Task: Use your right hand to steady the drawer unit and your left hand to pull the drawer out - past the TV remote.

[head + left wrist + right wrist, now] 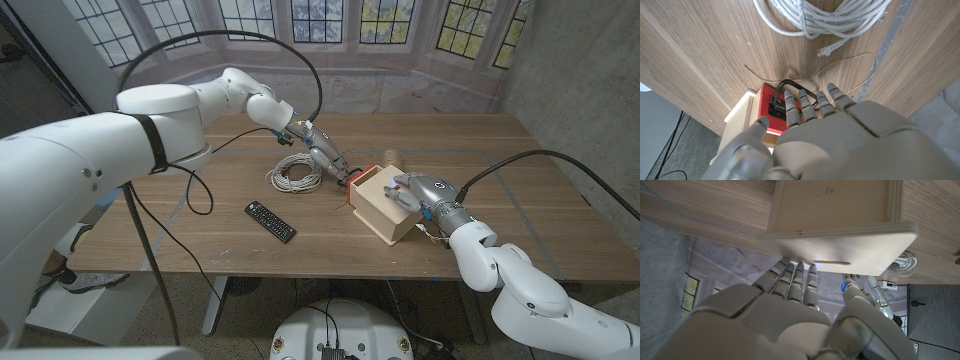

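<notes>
The pale wooden drawer unit (385, 208) stands at the table's middle right, its red drawer front (352, 186) facing the left arm. My left hand (325, 155) reaches down to that front. In the left wrist view its fingertips (792, 102) hook the black handle (781, 86) on the red drawer front (771, 107), which sits close to the unit's face. My right hand (420, 193) lies over the unit's top, and its fingers (797, 272) press against the top panel (840, 240). The black TV remote (270, 221) lies on the table left of the unit.
A coil of white cable (295, 173) lies just behind the remote, beside my left hand, and also appears as the cable coil (825, 17). A thin wire loop (840, 70) lies on the table (180, 225) before the drawer front. A small spool of twine stands behind the unit.
</notes>
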`<state>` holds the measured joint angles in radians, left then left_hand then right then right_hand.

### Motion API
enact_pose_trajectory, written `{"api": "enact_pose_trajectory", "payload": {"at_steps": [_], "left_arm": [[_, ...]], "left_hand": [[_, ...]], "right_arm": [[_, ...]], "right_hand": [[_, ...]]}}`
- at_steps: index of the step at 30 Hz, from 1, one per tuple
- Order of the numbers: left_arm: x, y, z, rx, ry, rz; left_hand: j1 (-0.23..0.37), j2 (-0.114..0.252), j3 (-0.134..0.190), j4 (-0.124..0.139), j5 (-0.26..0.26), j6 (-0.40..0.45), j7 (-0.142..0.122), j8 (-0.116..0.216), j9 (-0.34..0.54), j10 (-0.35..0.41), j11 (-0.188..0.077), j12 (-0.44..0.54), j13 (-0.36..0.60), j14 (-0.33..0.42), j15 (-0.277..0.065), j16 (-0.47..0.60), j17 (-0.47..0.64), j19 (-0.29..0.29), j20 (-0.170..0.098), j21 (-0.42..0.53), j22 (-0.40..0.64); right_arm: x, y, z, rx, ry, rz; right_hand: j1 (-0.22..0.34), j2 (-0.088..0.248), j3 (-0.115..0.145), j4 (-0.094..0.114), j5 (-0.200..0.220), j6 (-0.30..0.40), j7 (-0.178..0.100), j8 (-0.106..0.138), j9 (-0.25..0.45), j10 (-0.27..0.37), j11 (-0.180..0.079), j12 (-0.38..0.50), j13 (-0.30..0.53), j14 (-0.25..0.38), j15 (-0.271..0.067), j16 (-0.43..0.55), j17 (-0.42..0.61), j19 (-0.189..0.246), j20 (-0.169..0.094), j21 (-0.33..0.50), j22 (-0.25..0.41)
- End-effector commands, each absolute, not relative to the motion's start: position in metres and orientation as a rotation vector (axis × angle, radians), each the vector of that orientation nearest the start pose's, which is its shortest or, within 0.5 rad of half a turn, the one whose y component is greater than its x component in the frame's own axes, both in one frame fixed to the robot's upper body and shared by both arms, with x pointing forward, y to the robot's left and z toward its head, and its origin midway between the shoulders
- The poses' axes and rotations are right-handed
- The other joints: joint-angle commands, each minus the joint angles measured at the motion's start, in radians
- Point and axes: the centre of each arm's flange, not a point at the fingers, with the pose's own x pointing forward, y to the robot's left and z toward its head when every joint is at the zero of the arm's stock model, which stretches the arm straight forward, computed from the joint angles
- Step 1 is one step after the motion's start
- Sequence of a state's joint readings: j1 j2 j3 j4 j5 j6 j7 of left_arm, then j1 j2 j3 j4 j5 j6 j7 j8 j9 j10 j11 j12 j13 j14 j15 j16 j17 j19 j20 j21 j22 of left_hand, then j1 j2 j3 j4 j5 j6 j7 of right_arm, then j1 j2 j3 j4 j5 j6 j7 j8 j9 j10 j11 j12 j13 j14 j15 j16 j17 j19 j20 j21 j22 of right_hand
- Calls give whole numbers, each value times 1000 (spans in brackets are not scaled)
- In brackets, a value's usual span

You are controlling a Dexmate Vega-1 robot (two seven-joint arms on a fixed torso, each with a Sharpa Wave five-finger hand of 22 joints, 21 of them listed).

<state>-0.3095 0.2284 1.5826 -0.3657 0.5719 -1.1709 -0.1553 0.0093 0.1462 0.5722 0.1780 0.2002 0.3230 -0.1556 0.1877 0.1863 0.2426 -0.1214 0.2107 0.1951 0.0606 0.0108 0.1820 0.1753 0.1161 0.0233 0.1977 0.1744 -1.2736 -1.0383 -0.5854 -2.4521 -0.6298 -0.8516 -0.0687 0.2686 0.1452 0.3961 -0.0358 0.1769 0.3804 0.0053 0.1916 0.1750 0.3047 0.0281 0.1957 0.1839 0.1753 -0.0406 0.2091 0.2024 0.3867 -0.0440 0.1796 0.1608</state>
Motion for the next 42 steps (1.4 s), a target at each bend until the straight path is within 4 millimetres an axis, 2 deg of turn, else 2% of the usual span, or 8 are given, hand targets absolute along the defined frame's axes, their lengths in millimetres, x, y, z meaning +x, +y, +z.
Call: {"api": "enact_pose_trajectory", "payload": {"at_steps": [1, 19, 42], "left_arm": [[642, 96, 105, 2198, -860, -1152], [640, 95, 116, 2256, -895, -1133], [651, 91, 102, 2283, -914, -1086]], "left_hand": [[-1, 6, -3, 2, 7, 0, 2, 2, 3, 2, -5, -1, 2, -5, -1, 1, 2, 0, 5, 2, 4], [0, 7, -3, 2, 7, 1, -1, 3, 3, 5, -5, 0, 2, -4, -5, 1, 2, 0, 5, 2, 4], [0, 8, -4, 2, 8, -4, -2, 2, 3, -2, -10, -2, 2, -6, -6, 1, 2, 0, 2, 2, 4]], "right_arm": [[441, -208, -88, -1412, -381, -102], [440, -207, -88, -1407, -389, -106], [437, -207, -92, -1388, -374, -109]], "right_hand": [[-8, 0, 6, -4, 5, 9, 4, -3, 5, 13, -1, -2, 2, 9, -1, -1, 4, 10, -11, 7, 5], [-9, 0, 7, -6, 5, 10, 3, -3, 5, 12, 0, -3, 2, 9, -1, -1, 4, 11, -12, 8, 5], [-11, 1, 8, -7, 5, 10, 3, -3, 5, 14, 1, -3, 2, 10, -1, -1, 5, 11, -12, 8, 5]]}}
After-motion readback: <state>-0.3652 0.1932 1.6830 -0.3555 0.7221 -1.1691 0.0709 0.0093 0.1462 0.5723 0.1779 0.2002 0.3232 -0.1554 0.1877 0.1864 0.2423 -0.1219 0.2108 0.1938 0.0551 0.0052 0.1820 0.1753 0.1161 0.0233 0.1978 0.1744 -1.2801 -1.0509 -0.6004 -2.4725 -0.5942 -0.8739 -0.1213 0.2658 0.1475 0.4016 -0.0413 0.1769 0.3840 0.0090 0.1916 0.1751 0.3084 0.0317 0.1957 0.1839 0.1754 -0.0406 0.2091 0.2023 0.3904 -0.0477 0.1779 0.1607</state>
